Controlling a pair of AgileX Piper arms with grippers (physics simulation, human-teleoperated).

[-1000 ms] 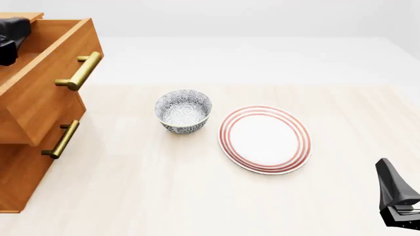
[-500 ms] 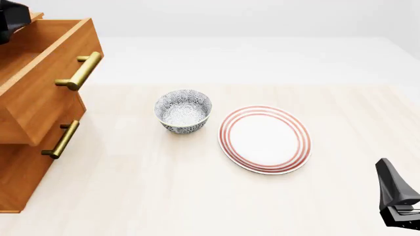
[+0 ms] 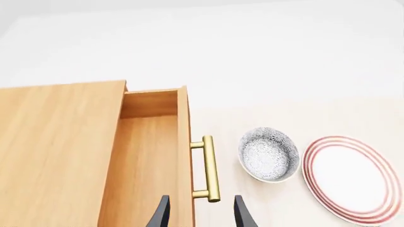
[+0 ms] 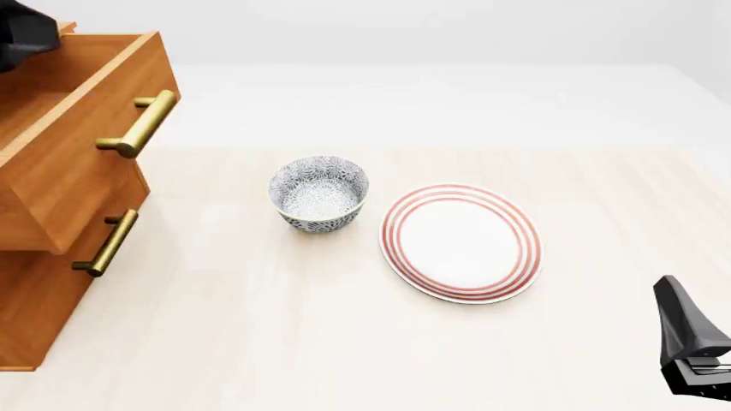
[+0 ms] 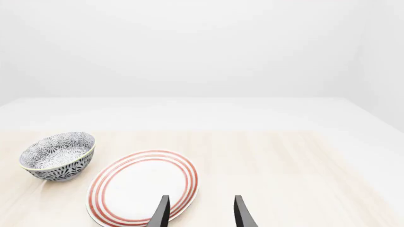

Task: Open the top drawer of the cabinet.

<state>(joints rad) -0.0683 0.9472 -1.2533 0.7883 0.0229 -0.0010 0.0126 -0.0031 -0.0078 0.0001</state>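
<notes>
Top drawer point(image 4: 68, 145) pulled out of cabinet point(image 4: 40, 300) at table's left edge, brass handle point(image 4: 143, 122) free. Patterned bowl point(image 4: 318, 193) & red-ringed plate point(image 4: 460, 242) mid-table, just beside each other, well clear of drawer. Left gripper point(image 3: 200, 215) fingers apart, empty, above drawer front; mostly cut off in front view. Right gripper point(image 5: 200, 213) fingers apart, empty, near plate.

Setting: simulated tabletop test scene, not a furnished room. Evidence: plain white backdrop with no walls or fittings; pale wood-grain counter point(image 4: 342, 342); orange-brown wooden cabinet point(image 4: 34, 300) with brass bar handles; patterned bowl point(image 4: 318, 193); red-ringed white plate point(image 4: 460, 242). Surfaces uniformly clean, flat-lit, render-like.
</notes>
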